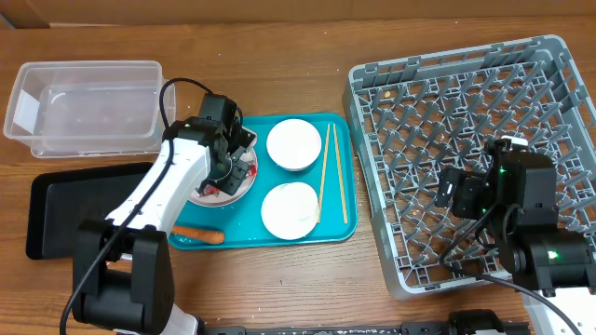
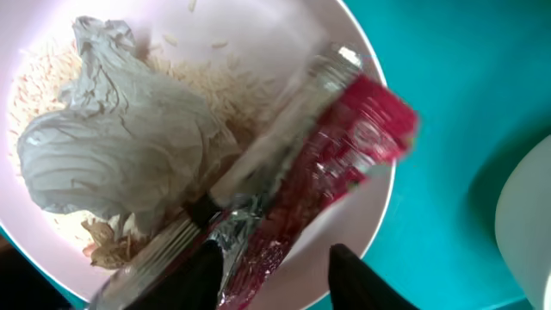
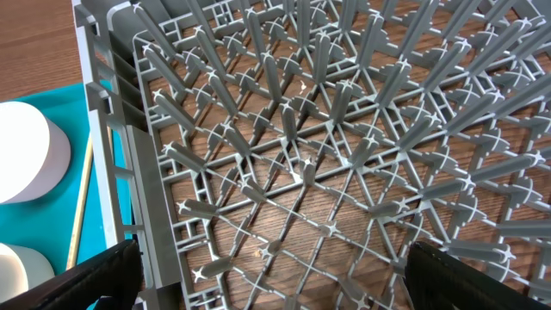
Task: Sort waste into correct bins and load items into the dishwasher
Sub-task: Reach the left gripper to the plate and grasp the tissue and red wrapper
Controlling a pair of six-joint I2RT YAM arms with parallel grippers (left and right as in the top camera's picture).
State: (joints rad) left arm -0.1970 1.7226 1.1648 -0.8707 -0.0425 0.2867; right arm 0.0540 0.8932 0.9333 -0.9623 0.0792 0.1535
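Observation:
My left gripper is partly open and closing, low over the white plate, its fingers either side of the lower end of the red snack wrapper. The left finger touches the wrapper. A crumpled white paper ball and rice lie on the plate beside it. In the overhead view the plate sits on the teal tray with two white bowls and the chopsticks. An orange carrot lies at the tray's front left. My right gripper is open and empty above the grey dish rack.
The clear tub stands at the back left and the black tray at the front left. The dish rack fills the right side. A bowl and a chopstick show left of the rack wall.

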